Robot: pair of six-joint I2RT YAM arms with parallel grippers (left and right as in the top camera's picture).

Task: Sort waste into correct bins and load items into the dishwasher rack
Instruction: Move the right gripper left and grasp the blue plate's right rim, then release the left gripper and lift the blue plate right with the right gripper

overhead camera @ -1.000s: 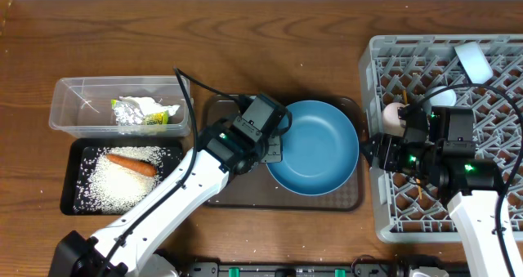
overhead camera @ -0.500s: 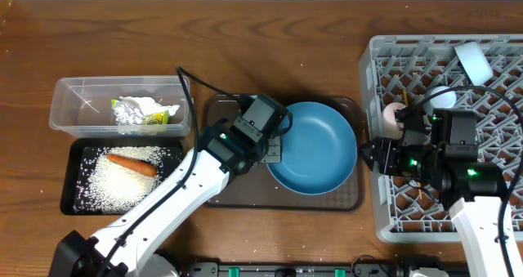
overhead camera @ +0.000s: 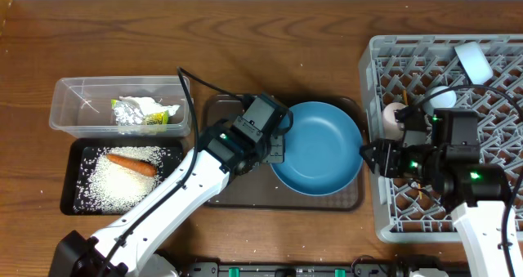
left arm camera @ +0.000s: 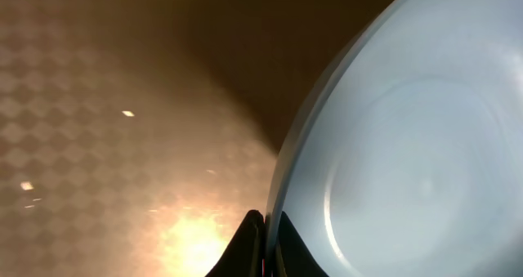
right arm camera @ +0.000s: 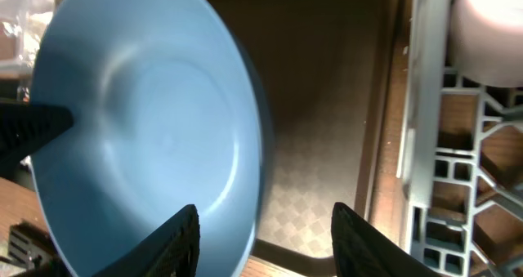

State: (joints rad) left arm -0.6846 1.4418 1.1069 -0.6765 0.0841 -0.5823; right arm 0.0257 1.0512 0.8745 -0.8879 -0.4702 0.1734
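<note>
The large round blue plate [overhead camera: 317, 146] is tilted up over the brown serving tray [overhead camera: 237, 191]. My left gripper [overhead camera: 276, 149] is shut on the plate's left rim, and in the left wrist view the rim [left arm camera: 282, 187] runs down between the closed fingers [left arm camera: 267, 244]. My right gripper [overhead camera: 369, 156] stands open at the plate's right edge. In the right wrist view the plate [right arm camera: 147, 130] has its rim between the spread fingertips [right arm camera: 264, 216], and neither finger presses on it. The grey dishwasher rack [overhead camera: 384, 220] lies just right of the plate.
A white cup with pink inside [overhead camera: 394, 118] and a pale blue cup [overhead camera: 473, 62] sit in the rack. At the left, the clear tub [overhead camera: 65, 105] holds the foil wrapper [overhead camera: 135, 113]. The black tray [overhead camera: 69, 199] holds rice [overhead camera: 114, 187] and a carrot piece [overhead camera: 131, 163].
The plate has shifted slightly right toward the rack, still held by the left gripper. The right gripper's fingers have narrowed around the plate's right rim.
</note>
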